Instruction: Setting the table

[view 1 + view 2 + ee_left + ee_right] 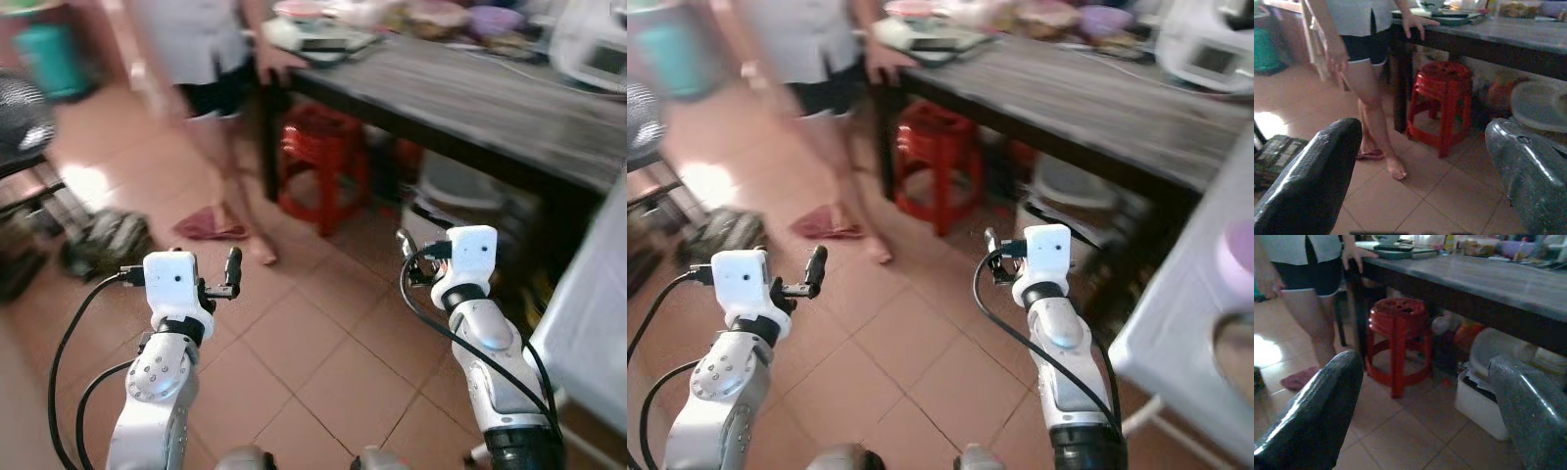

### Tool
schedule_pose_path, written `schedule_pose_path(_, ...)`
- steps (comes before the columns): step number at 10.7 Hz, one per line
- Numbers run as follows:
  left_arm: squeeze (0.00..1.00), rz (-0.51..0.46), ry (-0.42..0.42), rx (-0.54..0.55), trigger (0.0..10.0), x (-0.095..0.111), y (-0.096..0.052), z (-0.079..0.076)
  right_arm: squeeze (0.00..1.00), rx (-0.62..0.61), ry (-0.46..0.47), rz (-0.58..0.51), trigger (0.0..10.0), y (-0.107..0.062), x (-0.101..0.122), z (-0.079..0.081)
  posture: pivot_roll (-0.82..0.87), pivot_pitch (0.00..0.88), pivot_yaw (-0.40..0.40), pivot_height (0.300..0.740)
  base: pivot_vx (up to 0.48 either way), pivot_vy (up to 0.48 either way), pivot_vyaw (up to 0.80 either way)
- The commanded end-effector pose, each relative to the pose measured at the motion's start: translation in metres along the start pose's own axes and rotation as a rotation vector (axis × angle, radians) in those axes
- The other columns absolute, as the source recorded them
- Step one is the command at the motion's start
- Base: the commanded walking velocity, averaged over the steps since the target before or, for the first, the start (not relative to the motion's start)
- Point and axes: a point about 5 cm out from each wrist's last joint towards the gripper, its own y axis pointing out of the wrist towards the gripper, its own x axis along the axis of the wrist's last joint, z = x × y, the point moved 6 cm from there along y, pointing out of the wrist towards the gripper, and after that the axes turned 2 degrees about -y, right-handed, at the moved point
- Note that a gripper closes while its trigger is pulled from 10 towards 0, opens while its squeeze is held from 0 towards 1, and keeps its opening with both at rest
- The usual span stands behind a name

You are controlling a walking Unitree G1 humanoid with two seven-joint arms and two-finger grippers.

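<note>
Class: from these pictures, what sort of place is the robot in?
Probably a home's dining or kitchen area: a dark table loaded with dishes, a red stool under it, and tiled floor.

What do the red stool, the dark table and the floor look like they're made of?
Red stool: likely moulded plastic, glossy, with a perforated seat. Dark table: probably wood or laminate, with streaky grain and a dull sheen. Floor: matte terracotta-coloured tiles with grout lines.

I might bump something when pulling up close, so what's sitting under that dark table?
Under the dark table stands a red stool, with a white bin and a pale round lid beside it. Farther back lies in shadow, but an orange item and whitish bags can be made out there.
</note>
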Motion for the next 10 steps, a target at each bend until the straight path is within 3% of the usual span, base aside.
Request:
schedule_pose_path(1,0.00,-0.008,0.007,0.011,10.0,0.003,0.002,0.004,0.00,0.007,-0.004,-0.025,10.0,0.001,0.008,0.004,0.06,0.061,0.038,0.740,0.000,0.277,-0.79)
schedule_pose_path(7,0.00,-0.050,0.072,-0.040,10.0,0.010,0.004,-0.004,0.00,0.020,-0.042,-0.069,10.0,0.002,0.020,0.006,0.06,0.056,0.038,0.740,0.000,0.433,-0.79)
schedule_pose_path(10,0.00,-0.062,0.056,-0.088,10.0,0.011,0.002,-0.014,0.00,0.021,-0.047,-0.077,10.0,0.003,0.023,0.007,0.06,0.056,0.037,0.740,0.341,0.328,-0.79)
